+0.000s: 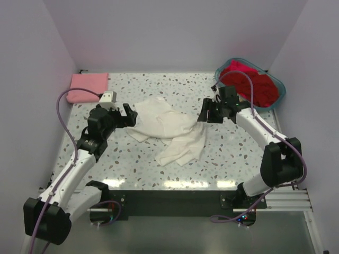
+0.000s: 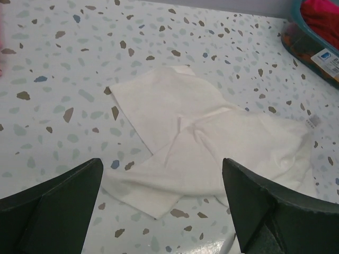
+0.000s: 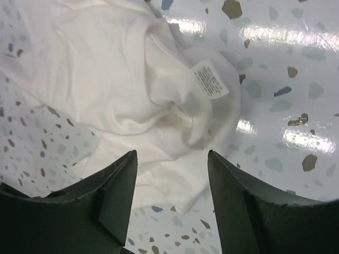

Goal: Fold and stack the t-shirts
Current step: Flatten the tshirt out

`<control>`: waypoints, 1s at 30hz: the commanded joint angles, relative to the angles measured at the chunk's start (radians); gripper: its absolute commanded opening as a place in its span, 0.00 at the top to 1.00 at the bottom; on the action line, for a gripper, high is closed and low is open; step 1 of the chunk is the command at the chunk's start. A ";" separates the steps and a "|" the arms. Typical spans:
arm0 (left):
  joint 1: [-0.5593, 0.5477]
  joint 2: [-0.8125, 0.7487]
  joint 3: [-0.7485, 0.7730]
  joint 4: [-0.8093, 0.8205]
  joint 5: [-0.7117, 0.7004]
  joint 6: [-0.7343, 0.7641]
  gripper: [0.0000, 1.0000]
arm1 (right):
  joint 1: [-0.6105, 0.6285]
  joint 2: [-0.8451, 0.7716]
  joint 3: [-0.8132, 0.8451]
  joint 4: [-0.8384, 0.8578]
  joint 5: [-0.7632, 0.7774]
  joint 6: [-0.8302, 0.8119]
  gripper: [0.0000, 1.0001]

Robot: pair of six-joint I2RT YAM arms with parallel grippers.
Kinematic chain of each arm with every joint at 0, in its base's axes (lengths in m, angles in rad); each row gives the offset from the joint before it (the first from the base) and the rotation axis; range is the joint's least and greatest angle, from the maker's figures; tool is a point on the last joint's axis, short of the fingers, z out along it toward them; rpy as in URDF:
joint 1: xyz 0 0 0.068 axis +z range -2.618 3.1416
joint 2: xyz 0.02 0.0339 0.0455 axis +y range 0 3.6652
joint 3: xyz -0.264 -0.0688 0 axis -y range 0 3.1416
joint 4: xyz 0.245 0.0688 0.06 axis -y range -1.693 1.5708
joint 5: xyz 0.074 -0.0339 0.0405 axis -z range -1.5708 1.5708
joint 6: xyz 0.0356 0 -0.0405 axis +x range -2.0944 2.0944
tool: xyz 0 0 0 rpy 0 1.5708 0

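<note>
A white t-shirt (image 1: 168, 129) lies crumpled in the middle of the speckled table, no graphic showing. My left gripper (image 1: 128, 116) is open and empty high above its left edge; the left wrist view shows the shirt (image 2: 212, 143) between and beyond the fingers (image 2: 63, 196). My right gripper (image 1: 207, 112) is open and empty at the shirt's right edge; the right wrist view shows the cloth (image 3: 132, 84) with a care label (image 3: 210, 78). A folded pink t-shirt (image 1: 89, 86) lies at the back left. Red t-shirts (image 1: 254, 82) fill the basket.
The teal plastic basket (image 1: 280, 87) stands at the back right, also showing in the left wrist view (image 2: 312, 47). White walls close the back and both sides. A dark rail runs along the table's near edge (image 1: 175, 198).
</note>
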 commanded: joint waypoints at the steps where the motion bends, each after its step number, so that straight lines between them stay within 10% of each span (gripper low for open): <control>1: -0.005 0.044 -0.012 0.027 0.063 -0.002 0.00 | 0.041 -0.073 -0.001 -0.047 0.109 -0.077 0.40; 12: -0.179 0.377 0.139 -0.102 0.226 0.067 0.05 | 0.200 -0.078 -0.101 -0.013 0.237 -0.048 0.39; 18: -0.342 0.460 0.181 -0.171 0.062 0.095 0.08 | 0.200 -0.085 -0.107 -0.002 0.311 -0.058 0.39; 30: -0.273 0.478 0.186 -0.217 -0.213 -0.218 0.13 | 0.201 -0.041 -0.110 0.055 0.173 -0.074 0.39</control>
